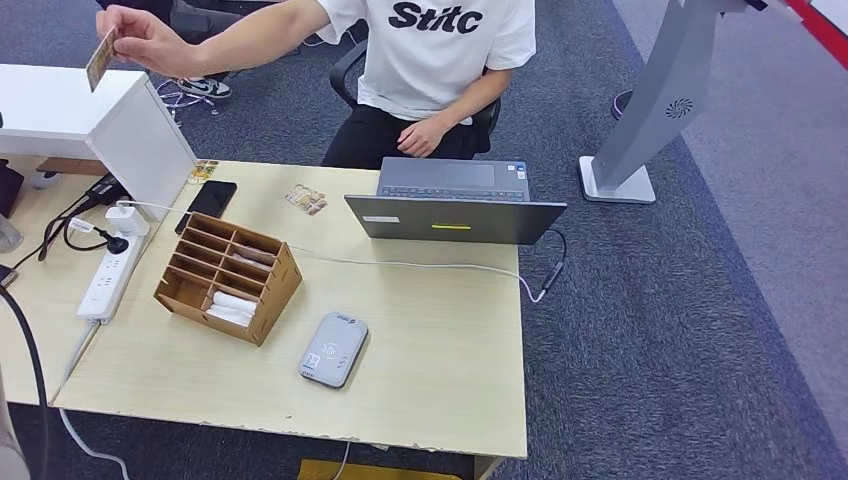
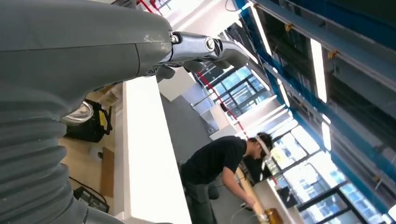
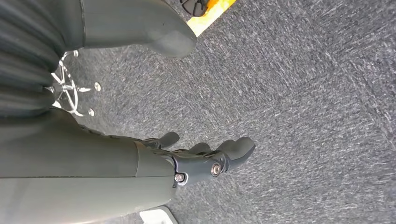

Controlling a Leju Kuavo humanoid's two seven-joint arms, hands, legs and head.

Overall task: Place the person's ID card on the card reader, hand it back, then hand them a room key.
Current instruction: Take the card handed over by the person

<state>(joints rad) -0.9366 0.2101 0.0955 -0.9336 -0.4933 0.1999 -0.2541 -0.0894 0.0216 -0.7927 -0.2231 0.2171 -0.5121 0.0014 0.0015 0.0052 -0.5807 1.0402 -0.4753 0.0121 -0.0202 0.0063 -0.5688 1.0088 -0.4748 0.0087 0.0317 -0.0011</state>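
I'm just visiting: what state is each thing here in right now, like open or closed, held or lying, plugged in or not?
ID card: held up in the person's hand, off the desk.
Card reader: flat on the desk, nothing on it.
Laptop: open.
Phone: lying flat, screen dark.
Wooden organizer: white cards in its front slots.
Power strip: plugs in it.
Left hand: empty.
Right hand: empty, over carpet.

An office: grey carpet (image 1: 640,330), wooden desk (image 1: 440,350), laptop (image 1: 455,205), power strip (image 1: 108,280).
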